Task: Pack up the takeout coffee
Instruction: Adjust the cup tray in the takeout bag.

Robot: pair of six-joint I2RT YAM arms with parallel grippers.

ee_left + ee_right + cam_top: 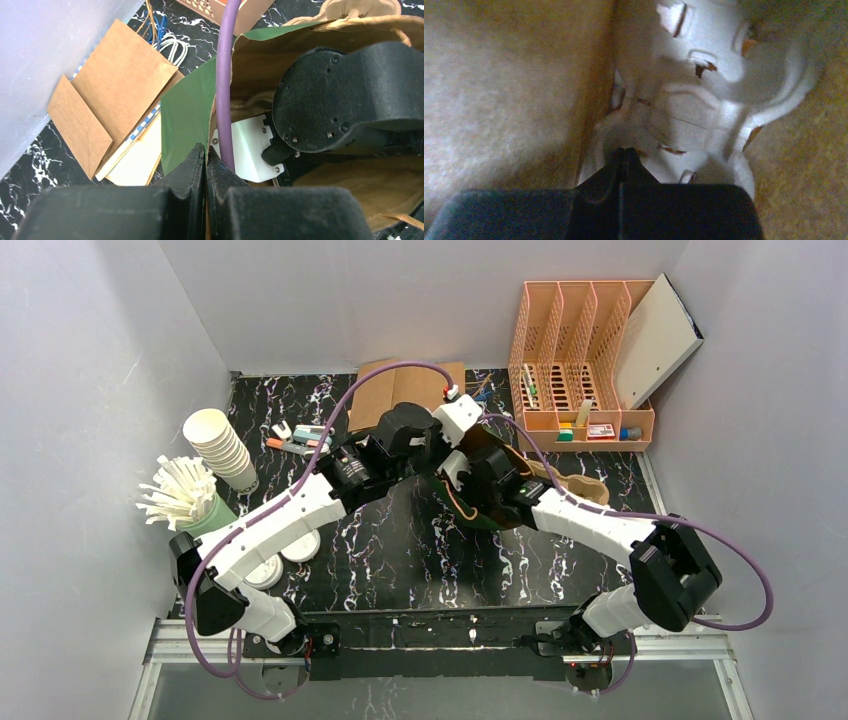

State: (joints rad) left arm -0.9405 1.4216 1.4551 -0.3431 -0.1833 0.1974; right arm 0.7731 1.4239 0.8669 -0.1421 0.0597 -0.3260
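Right wrist view: my right claw [624, 152], shut empty and pressing on the pulp cup carrier [704, 100], seats it in the paper bag [187, 115] my left claw [206, 155] pinches open; release comes next, I reckon.

Left jaws tight on rim of green paper bag [187, 112], right arm [345, 100] inside.

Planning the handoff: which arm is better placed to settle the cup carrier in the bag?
Right. The right tool is inside the bag, shut at the white cup carrier; the left tool is busy pinching the bag's rim open.
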